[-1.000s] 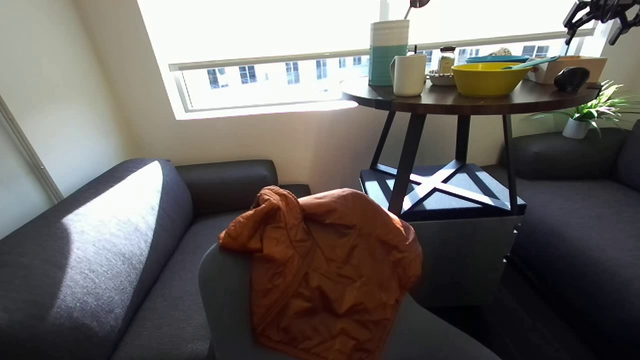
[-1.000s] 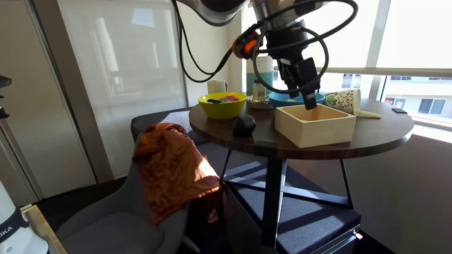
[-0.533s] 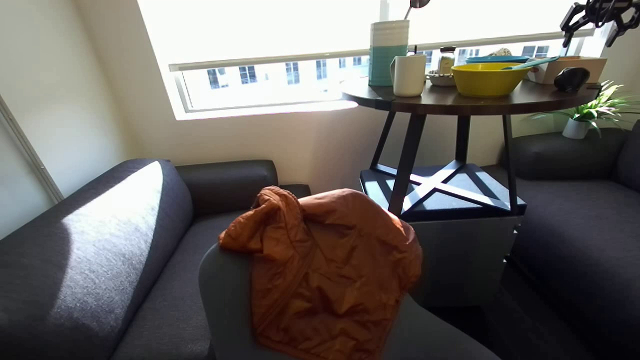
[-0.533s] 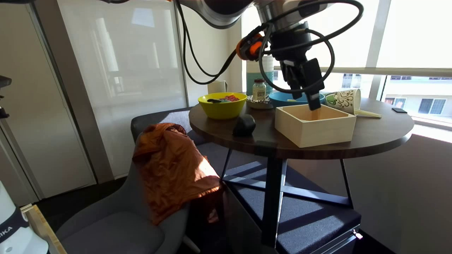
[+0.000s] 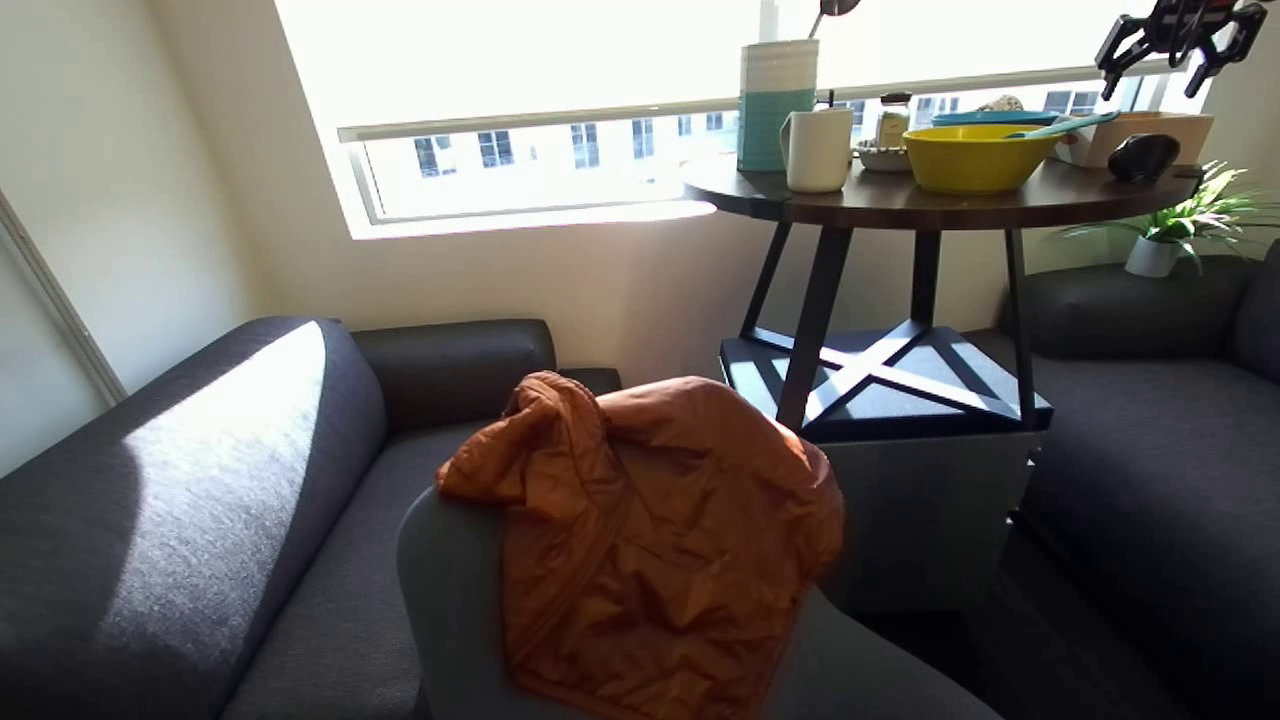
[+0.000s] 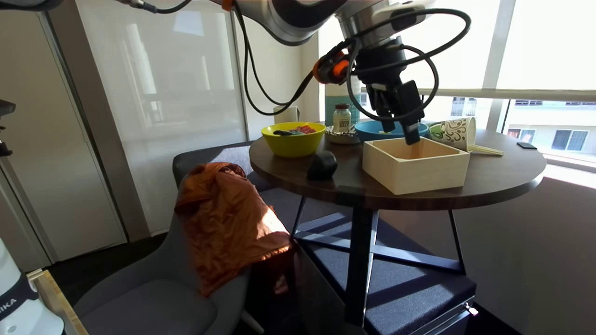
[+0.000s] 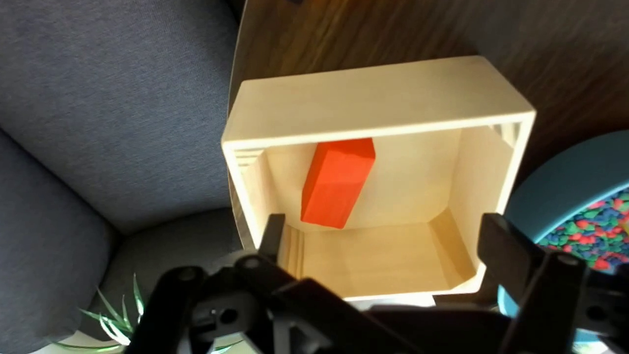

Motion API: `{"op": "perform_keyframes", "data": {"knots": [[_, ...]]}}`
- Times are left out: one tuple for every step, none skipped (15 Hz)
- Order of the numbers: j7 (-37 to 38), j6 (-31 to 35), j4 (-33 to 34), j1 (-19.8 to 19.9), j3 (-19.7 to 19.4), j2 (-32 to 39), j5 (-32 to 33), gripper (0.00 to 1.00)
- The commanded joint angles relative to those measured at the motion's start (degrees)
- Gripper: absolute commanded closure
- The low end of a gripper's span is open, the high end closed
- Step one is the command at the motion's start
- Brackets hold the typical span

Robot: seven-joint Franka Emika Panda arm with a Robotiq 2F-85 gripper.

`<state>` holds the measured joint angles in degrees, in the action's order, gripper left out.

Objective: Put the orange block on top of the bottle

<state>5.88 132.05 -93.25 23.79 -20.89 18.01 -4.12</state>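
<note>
My arm slants down over the table, claw spread wide and gripping nothing above the wooden box. The orange block lies inside that box. The bottle stands upright, well apart.

Wrist view looks down; exteriors share the table.

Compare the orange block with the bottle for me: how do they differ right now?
Colour: the orange block shows only red-orange; the bottle is whitish with a dark reddish-brown cap.
Shape: the orange block has flat faces and straight edges; the bottle is short with a rounded shoulder.
Place: the orange block is inside the wooden box; the bottle stands upright on the table.
Shared: neither is held by the open end effector.
</note>
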Motion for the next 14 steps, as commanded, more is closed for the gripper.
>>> {"op": "perform_keyframes", "data": {"knots": [[2.1,-2.1,4.8,0.5,0.3,4.1,0.0,0.00],[2.1,-2.8,5.5,0.7,0.4,4.8,-0.3,0.00],[2.3,-3.6,6.1,0.7,0.4,5.6,0.0,0.01],[2.2,-4.2,6.7,0.8,0.6,6.2,-0.1,0.01],[2.5,-4.9,7.4,0.7,0.4,6.9,0.3,0.01],[2.9,-5.6,8.1,0.7,0.4,7.6,0.5,0.02],[3.3,-6.2,8.7,0.7,0.2,8.2,0.7,0.02],[4.4,-7.1,9.3,0.6,-0.1,8.8,1.1,0.02],[5.3,-8.0,9.9,0.6,-0.3,9.1,1.1,0.02],[6.6,-8.7,10.2,0.5,-0.5,9.4,1.4,0.03],[7.6,-9.7,10.6,0.5,-0.7,9.5,1.5,0.04],[8.1,-11.0,11.1,0.6,-0.7,9.8,1.5,0.04],[8.0,-12.2,11.6,0.8,-0.5,10.0,1.0,0.05],[7.5,-13.2,11.9,1.1,-0.1,10.2,0.4,0.05]]}}
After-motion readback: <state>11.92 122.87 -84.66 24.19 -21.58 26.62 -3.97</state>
